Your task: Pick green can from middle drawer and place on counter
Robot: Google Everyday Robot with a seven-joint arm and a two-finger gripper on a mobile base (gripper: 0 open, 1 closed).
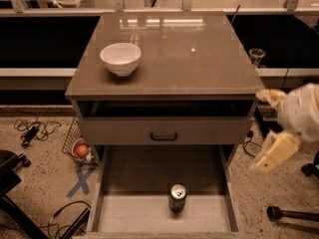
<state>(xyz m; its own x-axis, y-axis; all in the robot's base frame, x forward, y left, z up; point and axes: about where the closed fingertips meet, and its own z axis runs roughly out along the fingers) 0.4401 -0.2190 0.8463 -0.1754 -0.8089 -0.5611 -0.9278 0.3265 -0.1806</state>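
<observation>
1. A speckled floor with loose cables surrounds a grey-brown cabinet. Its glossy counter point(194, 59) carries only a white bowl point(120, 58), on the left half.
2. The middle drawer point(129, 214) is pulled fully out at the bottom of the view. The green can point(177, 197) stands upright on its pale floor, near the front and about centred, clear of both side walls.
3. The gripper point(264, 129) hangs off the cabinet's right side, level with the closed drawer front point(119, 131) above. Its two cream fingers point(275, 152) look spread wide with nothing between them, and it is well apart from the can.
4. What could go wrong – my reading:
   - The closed front overhangs the back of the open drawer, so a steep descent could knock the arm against it.
   - The can is narrow and free-standing. A finger touching it off-centre could tip it or send it rolling.
   - Lifting out along the right wall risks clipping that thin side.
5. Writing: no brand is legible on the can. A label at the top edge may read "87" – too cropped to be sure.
</observation>
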